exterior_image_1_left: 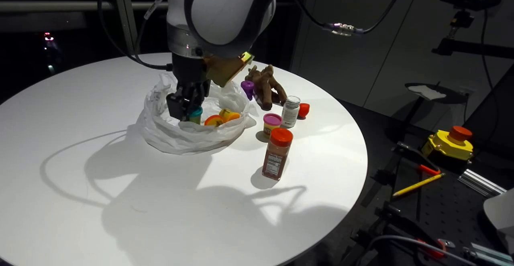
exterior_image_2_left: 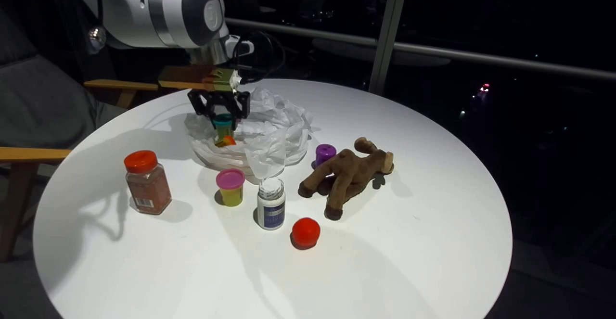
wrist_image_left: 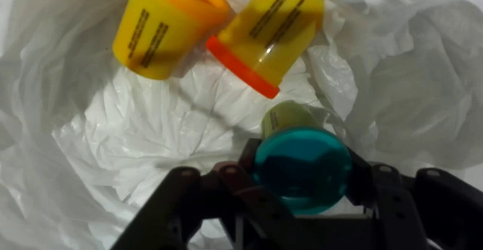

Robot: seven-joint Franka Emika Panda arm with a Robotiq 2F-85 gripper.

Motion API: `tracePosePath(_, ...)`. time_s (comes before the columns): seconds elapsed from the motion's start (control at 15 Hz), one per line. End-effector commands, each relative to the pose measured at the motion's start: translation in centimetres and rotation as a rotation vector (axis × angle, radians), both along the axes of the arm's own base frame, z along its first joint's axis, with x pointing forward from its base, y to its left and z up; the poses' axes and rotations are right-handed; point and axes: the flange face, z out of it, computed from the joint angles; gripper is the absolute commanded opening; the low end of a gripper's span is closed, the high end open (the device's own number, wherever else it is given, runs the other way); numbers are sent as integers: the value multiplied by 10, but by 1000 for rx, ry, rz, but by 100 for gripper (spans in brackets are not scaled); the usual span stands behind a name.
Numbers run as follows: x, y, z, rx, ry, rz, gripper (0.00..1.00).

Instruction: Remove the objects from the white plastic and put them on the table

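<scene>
Gripper (wrist_image_left: 303,169) around teal-lidded tub (wrist_image_left: 302,157) beside yellow tubs (wrist_image_left: 269,35) in bag (wrist_image_left: 151,125)

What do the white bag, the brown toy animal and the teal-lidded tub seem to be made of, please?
White bag: likely thin plastic film, slightly shiny; it crumples finely and catches glints in the wrist view.
Brown toy animal: probably plush fabric, matte; no shine shows on it.
Teal-lidded tub: apparently smooth, glossy plastic; its round top catches a highlight.
</scene>
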Motion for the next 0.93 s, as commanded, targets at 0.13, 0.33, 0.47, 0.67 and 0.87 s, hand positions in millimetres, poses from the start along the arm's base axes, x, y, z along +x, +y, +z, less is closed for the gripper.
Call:
tracePosePath(0.13, -7, 18, 82, -17, -77, -25, 20)
tracePosePath(0.33, -28, 30, 114, -15, -54, -61, 19)
tracePosePath(0.47, -51, 37, 120, -30, -1, -66, 20)
tracePosePath(0.67, -91, 43, 100, -73, 92, -39, 20)
tracePosePath(0.87, -123, 45, 53, -81, 167, 7, 20)
